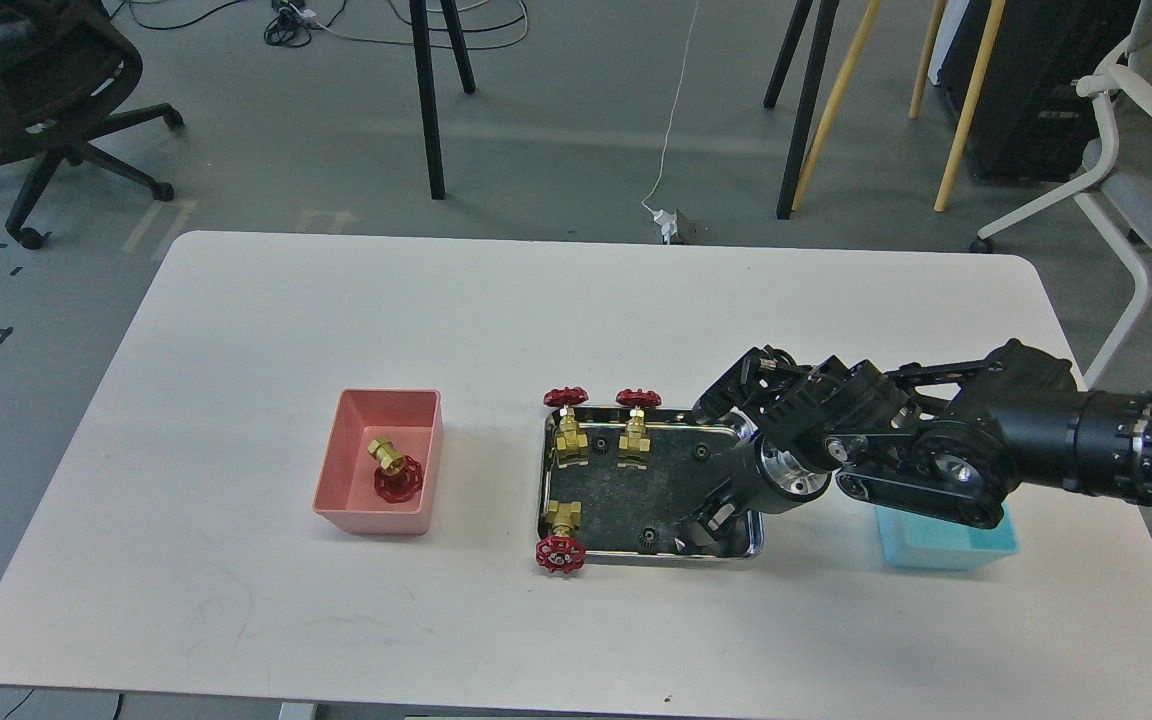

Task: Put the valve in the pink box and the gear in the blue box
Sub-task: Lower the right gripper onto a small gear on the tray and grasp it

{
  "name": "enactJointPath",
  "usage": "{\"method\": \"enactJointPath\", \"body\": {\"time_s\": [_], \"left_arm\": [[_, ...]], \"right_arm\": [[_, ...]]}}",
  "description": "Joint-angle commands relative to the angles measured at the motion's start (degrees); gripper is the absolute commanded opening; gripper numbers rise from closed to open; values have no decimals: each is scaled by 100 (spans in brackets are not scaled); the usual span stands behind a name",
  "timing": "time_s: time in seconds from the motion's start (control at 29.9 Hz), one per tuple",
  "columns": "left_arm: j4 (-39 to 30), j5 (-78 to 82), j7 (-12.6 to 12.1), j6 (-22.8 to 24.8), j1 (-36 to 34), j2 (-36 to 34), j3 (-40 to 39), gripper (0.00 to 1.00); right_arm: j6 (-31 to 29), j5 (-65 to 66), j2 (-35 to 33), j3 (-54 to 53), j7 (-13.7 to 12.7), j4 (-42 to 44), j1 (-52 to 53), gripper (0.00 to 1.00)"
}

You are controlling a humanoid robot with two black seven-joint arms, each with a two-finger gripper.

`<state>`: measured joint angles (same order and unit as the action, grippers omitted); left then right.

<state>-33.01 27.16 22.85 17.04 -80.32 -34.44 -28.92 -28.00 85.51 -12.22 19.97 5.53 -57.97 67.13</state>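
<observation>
From my remote seat, the steel tray (548,470) at the middle of the white table (336,320) served as my reference for everything. Well to the left of that tray sat the pink box (426,450), and one valve (394,470) already lay inside it, tipped on its side with the red handwheel toward the near wall, so I judged the valve half of the job as begun. Three more valves remained at the tray: two upright along its far-left edge (570,430) (635,428), their handwheels poking over the rim, and one at its near-left corner (560,535) with its handwheel hanging outside the rim. Small black gears were scattered on the tray's dark floor; I could make out one near the far side (701,453) and another near the front edge (647,535). The blue box (946,548) stood just right of the tray, mostly hidden under my right arm, and I could not see any gear in the part that showed. My right gripper (704,532) was reaching down into the tray's near-right corner, seemingly after a gear, but it was dark and seen end-on, so I could not tell whether its fingers were apart or closed on anything. My left gripper was out of view. By my reckoning, most of the work was still ahead.
</observation>
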Motion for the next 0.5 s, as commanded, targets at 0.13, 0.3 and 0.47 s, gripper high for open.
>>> {"method": "enactJointPath", "body": {"time_s": [0.13,0.3,0.47], "left_arm": [[23,0,0,1,-1,-1,0,94],[23,0,9,1,-1,-19,0,94],[23,0,17,1,-10,-54,0,94]], "right_arm": [[0,1,123,157,-8,49,11,54],[0,1,185,165,-17,75,11,48],[0,1,185,165,-25,75,20,39]]}}
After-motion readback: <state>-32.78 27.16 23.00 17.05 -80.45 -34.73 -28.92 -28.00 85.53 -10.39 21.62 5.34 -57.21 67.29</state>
